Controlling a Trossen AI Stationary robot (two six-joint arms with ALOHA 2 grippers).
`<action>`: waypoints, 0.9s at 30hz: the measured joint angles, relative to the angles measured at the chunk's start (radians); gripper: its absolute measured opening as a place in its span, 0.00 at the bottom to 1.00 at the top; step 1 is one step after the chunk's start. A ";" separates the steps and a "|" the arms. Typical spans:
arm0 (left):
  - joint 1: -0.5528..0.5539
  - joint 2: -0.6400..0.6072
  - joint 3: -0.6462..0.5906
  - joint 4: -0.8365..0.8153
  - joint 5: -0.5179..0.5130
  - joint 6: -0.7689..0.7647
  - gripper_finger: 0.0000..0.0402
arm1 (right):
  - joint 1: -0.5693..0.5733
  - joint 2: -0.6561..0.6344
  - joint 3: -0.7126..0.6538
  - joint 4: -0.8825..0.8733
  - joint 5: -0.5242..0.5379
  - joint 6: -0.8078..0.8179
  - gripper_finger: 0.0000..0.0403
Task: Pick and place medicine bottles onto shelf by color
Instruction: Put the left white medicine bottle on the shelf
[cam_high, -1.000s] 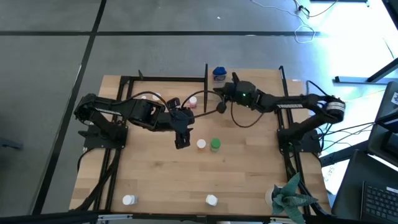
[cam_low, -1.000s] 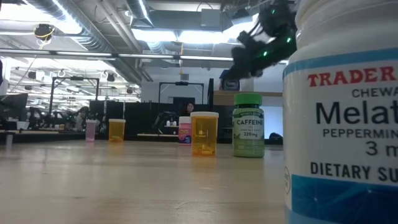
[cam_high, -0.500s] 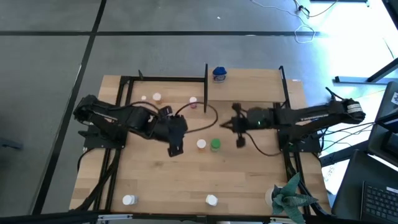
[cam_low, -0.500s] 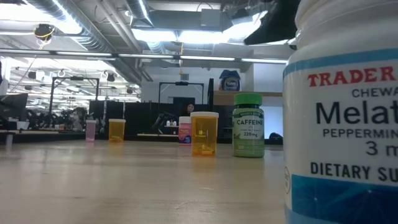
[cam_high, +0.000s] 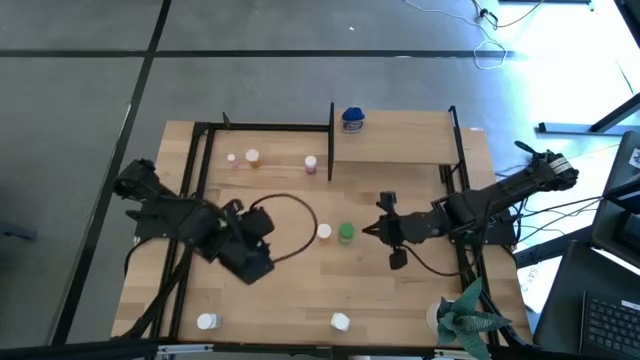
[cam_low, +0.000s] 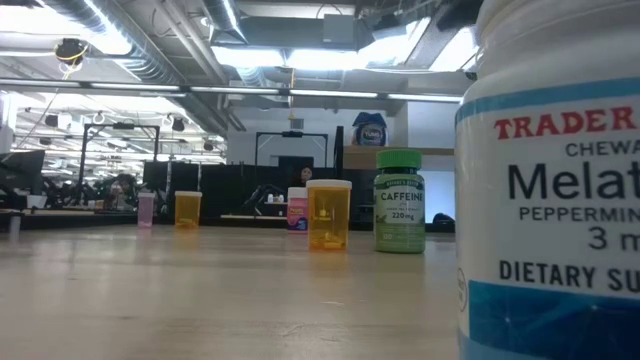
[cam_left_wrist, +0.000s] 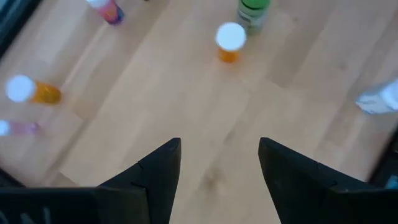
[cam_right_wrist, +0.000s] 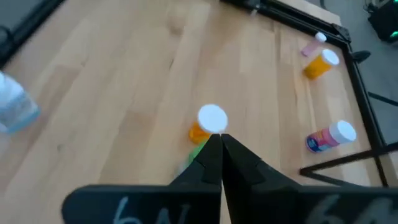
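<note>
Looking down, the right gripper (cam_high: 372, 231), fingers together, sits at 3 o'clock of the green bottle (cam_high: 346, 234); the left gripper (cam_left_wrist: 219, 163) gapes empty over bare table (cam_left_wrist: 186, 93); only the low view reads "CAFFEINE."

A green bottle (cam_high: 346, 233) and a white-capped orange bottle (cam_high: 324, 232) stand on the light wood desk (cam_high: 300, 290); the blue bottle (cam_high: 352, 119) looks blue-lidded, perhaps.

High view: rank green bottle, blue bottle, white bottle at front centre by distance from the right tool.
From the right tool, shut and empty:
1. Green bottle, mid-table, on its left-arm side.
2. White bottle, front edge, centre.
3. Blue bottle, up on the shelf at the back.
</note>
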 joint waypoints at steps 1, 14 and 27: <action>-0.018 0.000 0.000 0.000 0.003 -0.024 0.52 | 0.002 0.006 0.015 -0.007 -0.004 0.012 0.01; -0.270 0.011 -0.007 0.001 0.071 -0.210 0.52 | 0.001 0.021 0.072 -0.041 -0.196 0.075 0.03; -0.412 0.015 -0.217 0.083 0.368 -0.258 0.52 | 0.001 0.021 0.072 -0.045 -0.208 0.071 0.02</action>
